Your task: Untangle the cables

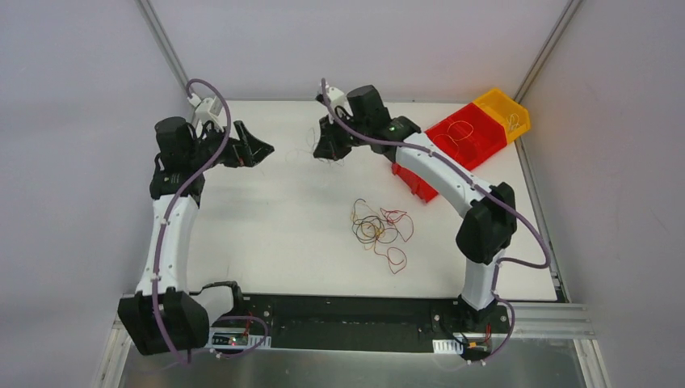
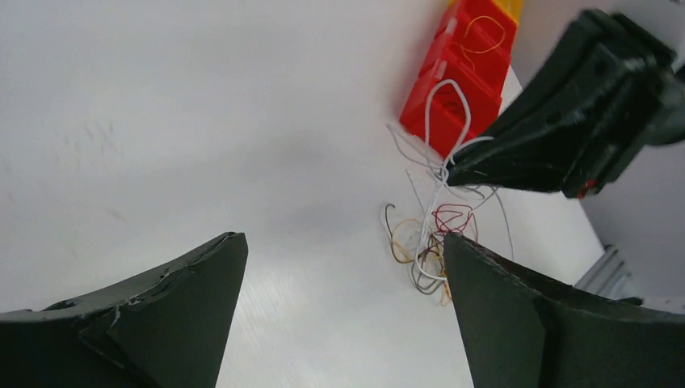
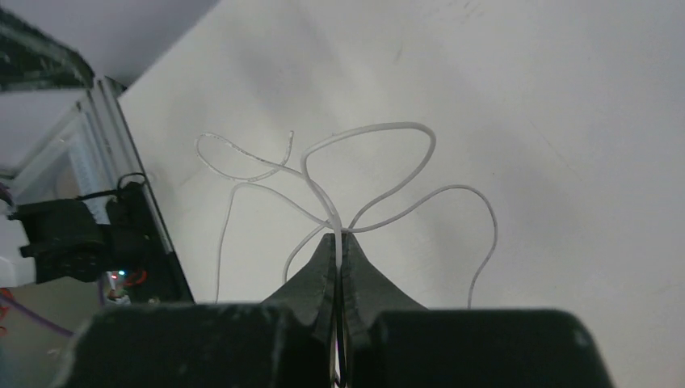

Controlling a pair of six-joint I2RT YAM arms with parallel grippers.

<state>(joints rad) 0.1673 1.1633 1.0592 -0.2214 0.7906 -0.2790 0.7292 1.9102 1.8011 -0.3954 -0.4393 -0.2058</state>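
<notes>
The table [image 1: 275, 234] is plain white. The tangle [image 1: 380, 229] mixes red, yellow-orange and black strands, while the white cables [image 3: 388, 162] barely stand out against the top. At the far right are 1 red bin [image 1: 468, 133] and 1 yellow bin [image 1: 507, 113]. The left gripper [image 2: 343, 242] and right gripper [image 3: 339, 238] are black. The 2 arms [image 1: 170, 234] are white and black, with purple leads [image 1: 229, 121].

Red, yellow, black cables [image 1: 380, 230] in loose mid-table tangle; white cable loops [image 3: 388, 125] in right tool [image 3: 340, 241].

white cables [image 3: 388, 125] barely visible from overhead, red bin [image 1: 472, 121] partly behind right arm [image 1: 440, 174], left fingers [image 2: 161, 315] cropped at frame bottom
</notes>
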